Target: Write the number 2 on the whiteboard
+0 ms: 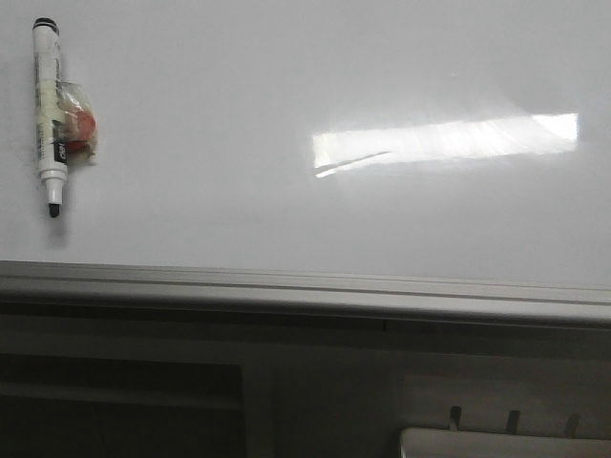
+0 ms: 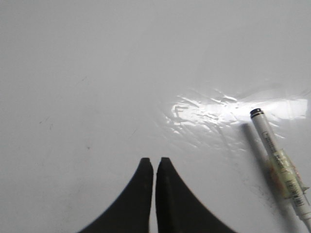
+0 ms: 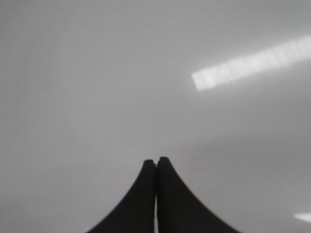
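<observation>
The whiteboard [image 1: 286, 114] is lying flat and blank, with no digit showing on it, and a bright glare [image 1: 444, 141] is reflecting off its surface. The left claw [image 2: 153, 161] is hovering over the board clenched on nothing, its black fingers [image 2: 141, 194] pressed together, while an uncapped marker [image 2: 279, 167] with a taped-on orange piece [image 1: 80, 124] is lying on the board off to that claw's side, apart from it. The right claw [image 3: 156, 161] is likewise hanging clenched and empty over bare board, with the glare beyond it.
</observation>
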Robot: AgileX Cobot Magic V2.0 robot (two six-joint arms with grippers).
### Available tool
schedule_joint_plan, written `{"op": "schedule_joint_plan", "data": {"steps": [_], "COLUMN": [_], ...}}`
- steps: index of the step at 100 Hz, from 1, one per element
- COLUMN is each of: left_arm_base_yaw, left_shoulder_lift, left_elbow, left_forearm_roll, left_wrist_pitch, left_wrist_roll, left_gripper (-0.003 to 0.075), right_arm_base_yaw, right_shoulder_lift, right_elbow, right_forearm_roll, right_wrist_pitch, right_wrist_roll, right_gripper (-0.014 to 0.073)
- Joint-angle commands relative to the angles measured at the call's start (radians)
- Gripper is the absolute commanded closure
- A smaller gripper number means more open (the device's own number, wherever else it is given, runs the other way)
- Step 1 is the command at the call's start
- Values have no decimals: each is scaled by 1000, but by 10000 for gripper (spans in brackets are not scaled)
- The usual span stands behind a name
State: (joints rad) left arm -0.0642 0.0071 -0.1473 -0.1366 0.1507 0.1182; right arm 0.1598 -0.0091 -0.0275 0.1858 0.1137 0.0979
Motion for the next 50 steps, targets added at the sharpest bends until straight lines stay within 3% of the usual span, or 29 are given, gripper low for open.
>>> {"op": "schedule_joint_plan", "data": {"steps": [1,10,18,28,44,50], "left_arm_base_yaw": [8,9,9,9,9,9], "left_shoulder_lift": [80,172,248,314,394,430], "left_elbow": [-153,-274,-341,-362,-362,-362], "left_forearm_roll": [23,23,21,-13,-130,-154], "left_wrist_pitch": [100,228,287,261,224,209], "left_wrist_roll": [1,1,1,1,14,59], "left_gripper": [741,741,741,741,734,681], "right_arm_base_yaw": [-4,-4,-4,-4,-4,-4], "right_shoulder_lift": [3,53,129,221,310,329], "right_elbow": [-120,-225,-310,-391,-417,-417], "right_forearm_roll": [28,26,19,14,25,25], "right_wrist_pitch": [91,209,246,259,261,261], "right_wrist_roll": [8,-15,-126,-285,-287,-287], "right_gripper": [672,672,672,672,672,672]}}
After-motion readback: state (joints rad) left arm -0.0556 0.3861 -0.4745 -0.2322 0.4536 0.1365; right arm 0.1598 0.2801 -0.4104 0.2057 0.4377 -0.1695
